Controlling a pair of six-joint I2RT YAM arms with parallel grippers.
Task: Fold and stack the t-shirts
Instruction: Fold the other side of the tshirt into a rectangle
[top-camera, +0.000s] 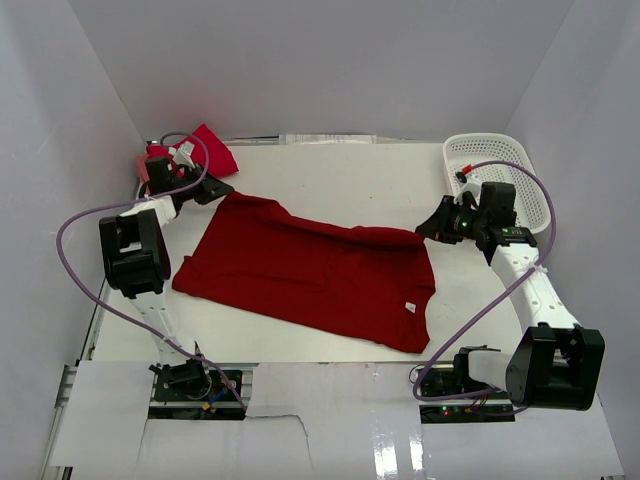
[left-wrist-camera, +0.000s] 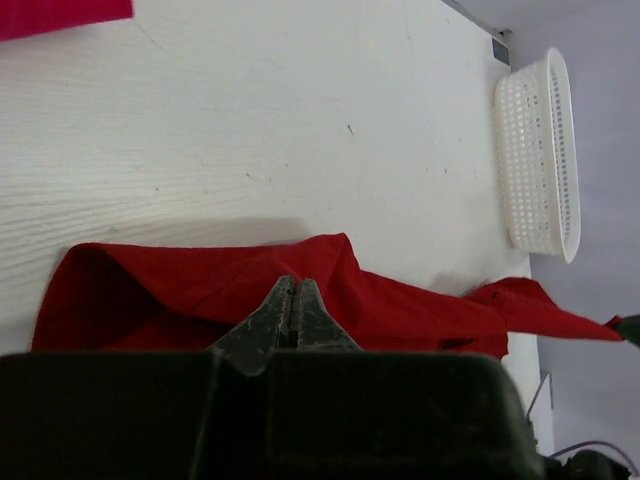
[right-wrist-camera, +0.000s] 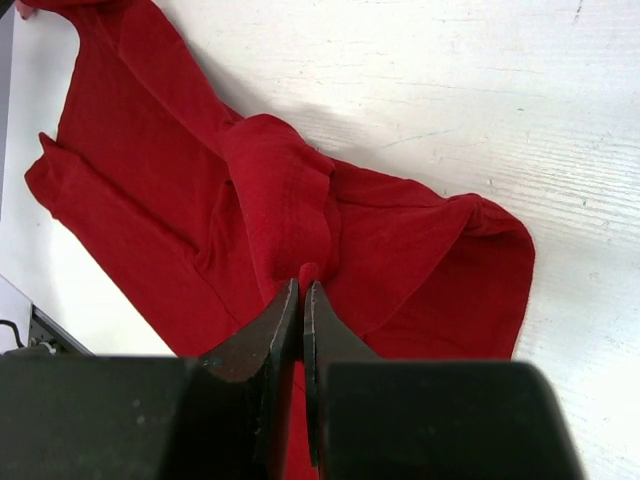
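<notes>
A deep red t-shirt (top-camera: 310, 275) lies spread across the middle of the table, a small white tag showing near its front right corner. My left gripper (top-camera: 218, 190) is at the shirt's far left corner, and in the left wrist view its jaws (left-wrist-camera: 293, 285) are shut with the cloth (left-wrist-camera: 400, 300) raised around the tips. At the far right corner my right gripper (top-camera: 428, 228) is shut on a pinch of fabric, which pokes up between the tips (right-wrist-camera: 302, 288) while the rest of the shirt (right-wrist-camera: 150, 170) drapes away. A second red t-shirt (top-camera: 208, 150) lies folded at the back left.
A white lattice basket (top-camera: 530, 180) stands at the back right, close behind the right arm, and shows in the left wrist view as well (left-wrist-camera: 540, 150). Purple cables loop off both arms. White walls close in the table on three sides.
</notes>
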